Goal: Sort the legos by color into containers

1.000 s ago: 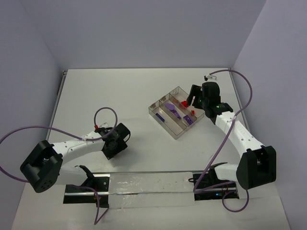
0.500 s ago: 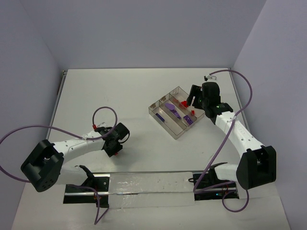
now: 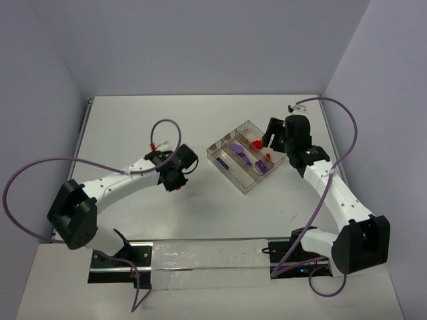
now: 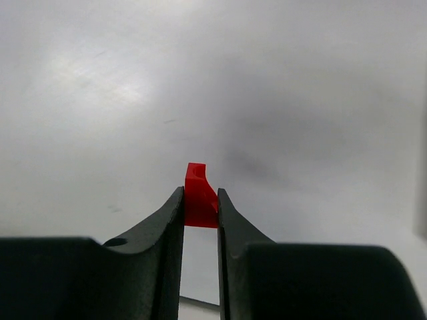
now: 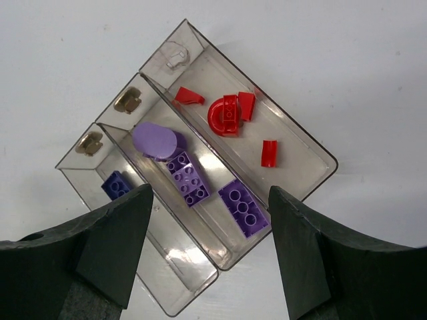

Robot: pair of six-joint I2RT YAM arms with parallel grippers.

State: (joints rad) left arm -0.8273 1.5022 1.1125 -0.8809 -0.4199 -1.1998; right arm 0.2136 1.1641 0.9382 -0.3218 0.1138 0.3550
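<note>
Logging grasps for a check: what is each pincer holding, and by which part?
Left pincer pinches a red lego by its lower sides, with the top protruding. Right pincer is open, holding nothing.

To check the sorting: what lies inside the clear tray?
The tray holds red legos in one outer compartment, purple legos in the middle, a dark blue brick in the other outer one. A right gripper finger hides part of that one.

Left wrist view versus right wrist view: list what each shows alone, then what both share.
Left wrist only: a red lego pinched between the left fingers. Right wrist only: the clear tray, red legos in one compartment, purple legos in the next, framed by the open right fingers. Both: the white table.
</note>
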